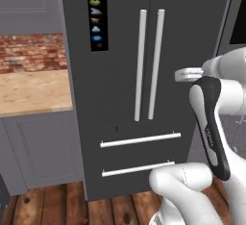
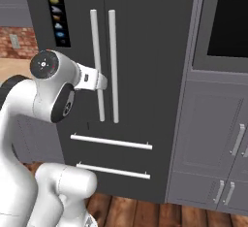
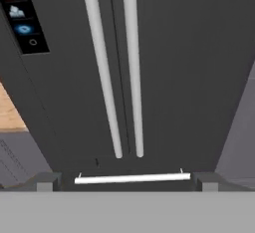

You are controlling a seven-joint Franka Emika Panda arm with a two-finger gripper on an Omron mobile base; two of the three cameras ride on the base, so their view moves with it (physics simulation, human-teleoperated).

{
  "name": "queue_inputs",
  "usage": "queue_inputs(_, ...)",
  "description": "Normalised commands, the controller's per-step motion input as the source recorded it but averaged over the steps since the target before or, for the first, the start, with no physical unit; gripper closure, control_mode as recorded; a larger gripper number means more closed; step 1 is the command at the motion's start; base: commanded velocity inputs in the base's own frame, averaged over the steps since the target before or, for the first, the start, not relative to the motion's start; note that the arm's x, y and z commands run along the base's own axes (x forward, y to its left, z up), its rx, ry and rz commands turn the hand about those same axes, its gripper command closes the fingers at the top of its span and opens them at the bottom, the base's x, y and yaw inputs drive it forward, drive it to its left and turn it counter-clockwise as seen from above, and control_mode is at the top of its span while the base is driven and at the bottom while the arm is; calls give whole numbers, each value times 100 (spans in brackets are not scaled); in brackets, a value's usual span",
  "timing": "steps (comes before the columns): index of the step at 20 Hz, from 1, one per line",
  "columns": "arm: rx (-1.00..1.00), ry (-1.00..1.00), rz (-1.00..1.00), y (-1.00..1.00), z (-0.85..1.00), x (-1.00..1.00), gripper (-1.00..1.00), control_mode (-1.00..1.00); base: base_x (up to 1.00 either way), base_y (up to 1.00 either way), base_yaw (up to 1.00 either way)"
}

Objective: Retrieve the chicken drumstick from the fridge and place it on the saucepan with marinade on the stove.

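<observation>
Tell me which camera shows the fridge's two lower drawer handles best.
The left base view: both drawer handles run unblocked across the fridge. In the right base view the arm sits close to their left ends without covering them; the hand view shows just the upper one.

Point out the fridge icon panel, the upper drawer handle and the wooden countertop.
icon panel (image 1: 96,15), left base view, middle of the black strip.
upper drawer handle (image 2: 111,141), right base view, mid-bar.
wooden countertop (image 1: 31,92), left base view, bare top surface.

Red brick wall (image 1: 31,51) at far left above a light wooden countertop (image 1: 33,92). Grey cabinets (image 1: 43,147) below it. Wood plank floor (image 1: 53,205). Grey cabinet column (image 2: 213,138) at right holding a black-windowed built-in oven (image 2: 227,27).
</observation>
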Motion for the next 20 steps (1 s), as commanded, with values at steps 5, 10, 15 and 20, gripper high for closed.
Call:
queue_inputs(5,8,-9,0,-1,12,46,-100,-100,0,0,0)
queue_inputs(10,1,-11,0,0,0,42,-100,-100,0,0,0)
queue_inputs(15,0,-5,-1,-3,-2,54,-100,-100,0,0,0)
queue_inputs(20,0,0,0,-9,0,65,-100,-100,0,0,0)
